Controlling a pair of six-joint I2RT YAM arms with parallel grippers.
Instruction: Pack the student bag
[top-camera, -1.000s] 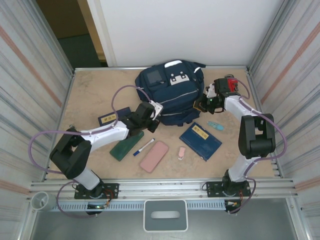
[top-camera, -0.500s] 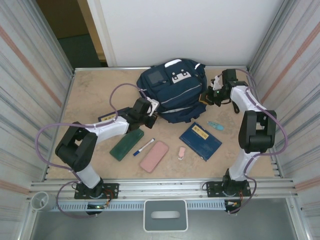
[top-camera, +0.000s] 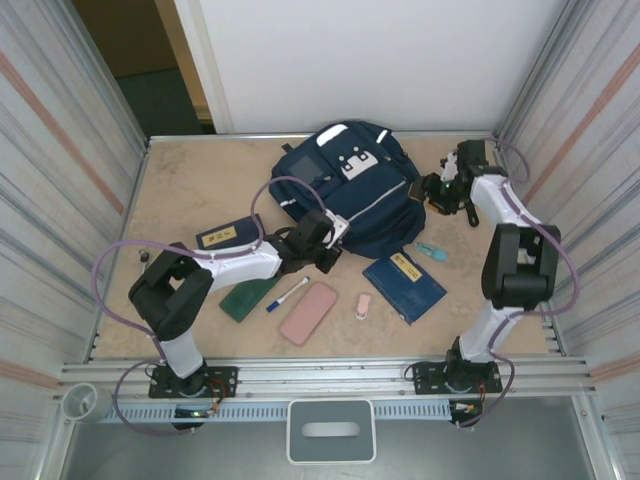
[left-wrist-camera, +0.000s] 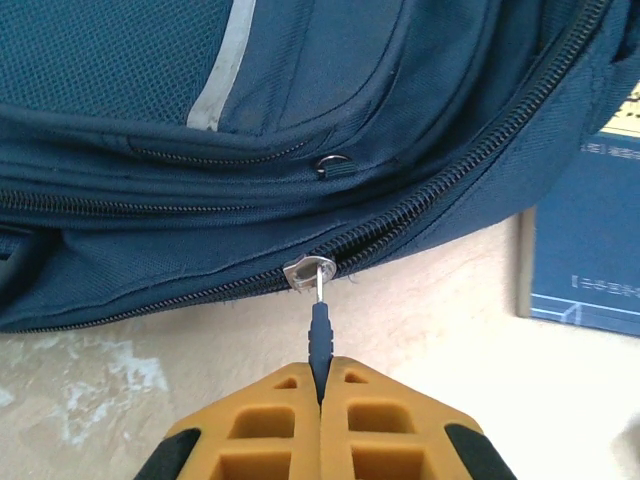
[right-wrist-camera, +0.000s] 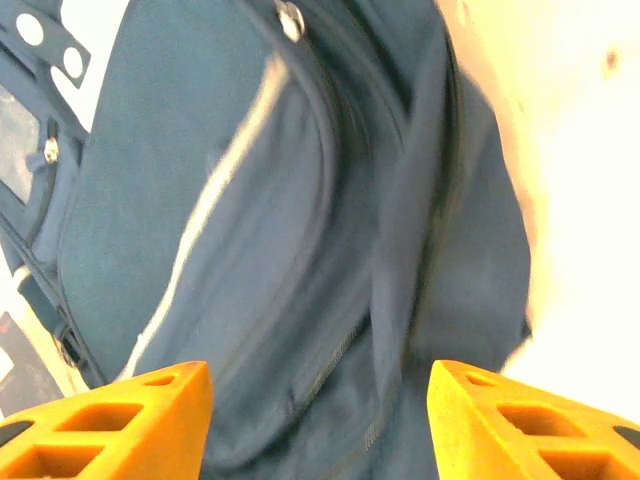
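Observation:
The student bag (top-camera: 345, 185), navy with white stripes, lies at the back middle of the table. My left gripper (top-camera: 326, 243) is at the bag's near edge, shut on the dark zipper pull (left-wrist-camera: 320, 335). The pull hangs from the metal slider (left-wrist-camera: 308, 272) on the bag's (left-wrist-camera: 300, 120) main zip. My right gripper (top-camera: 441, 190) is at the bag's right side. Its orange fingers (right-wrist-camera: 150, 410) stand wide apart over the bag's fabric (right-wrist-camera: 250, 200), holding nothing.
In front of the bag lie a dark-blue book (top-camera: 403, 284), a teal item (top-camera: 431, 250), a pink eraser (top-camera: 363, 306), a pink case (top-camera: 308, 312), a pen (top-camera: 288, 293) and a green case (top-camera: 252, 293). Another dark-blue book (top-camera: 228, 233) lies left. Metal walls close both sides.
My right gripper has opened and let go of the bag's side. My left gripper moved right along the zip with the pull, and the bag shifted.

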